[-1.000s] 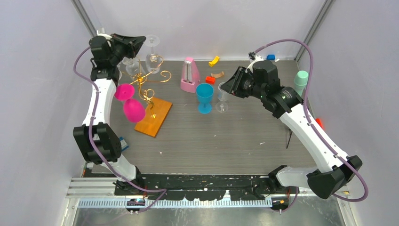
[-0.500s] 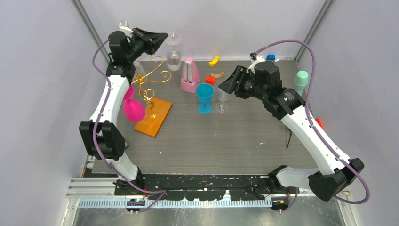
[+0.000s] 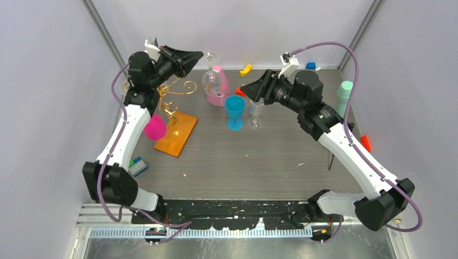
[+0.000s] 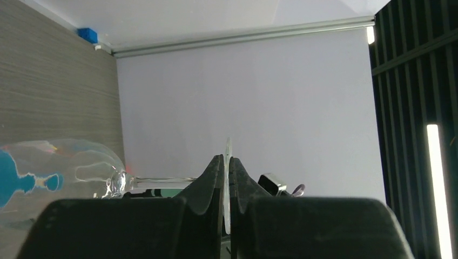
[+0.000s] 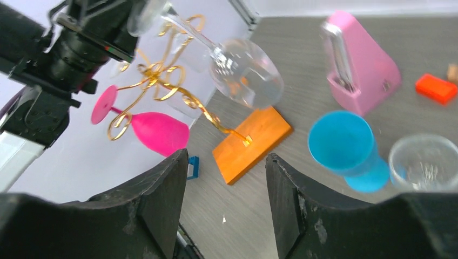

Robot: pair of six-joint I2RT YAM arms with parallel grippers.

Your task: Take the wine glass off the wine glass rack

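Observation:
The gold wire wine glass rack point(image 3: 172, 93) stands on its orange-brown base point(image 3: 176, 135) at the back left; it also shows in the right wrist view point(image 5: 162, 86). A pink wine glass point(image 3: 155, 129) still hangs on it. My left gripper point(image 3: 197, 55) is shut on the flat foot point(image 4: 227, 156) of a clear wine glass point(image 3: 212, 81) and holds it in the air to the right of the rack, apart from the wire, bowl point(image 5: 246, 73) tilted downward. My right gripper point(image 3: 244, 90) is open and empty, above the blue cup, facing the rack.
A pink metronome point(image 3: 217, 90) stands under the lifted glass. A blue cup point(image 3: 235, 111) and a small clear glass point(image 3: 254, 116) stand mid-table. A mint bottle point(image 3: 344, 95), small red block point(image 5: 436, 88), yellow piece point(image 3: 246, 69) and blue block point(image 3: 137, 165) lie around.
My left arm has carried the clear wine glass rightward, from beside the rack's arms to above the metronome. My right gripper has swung left toward the rack.

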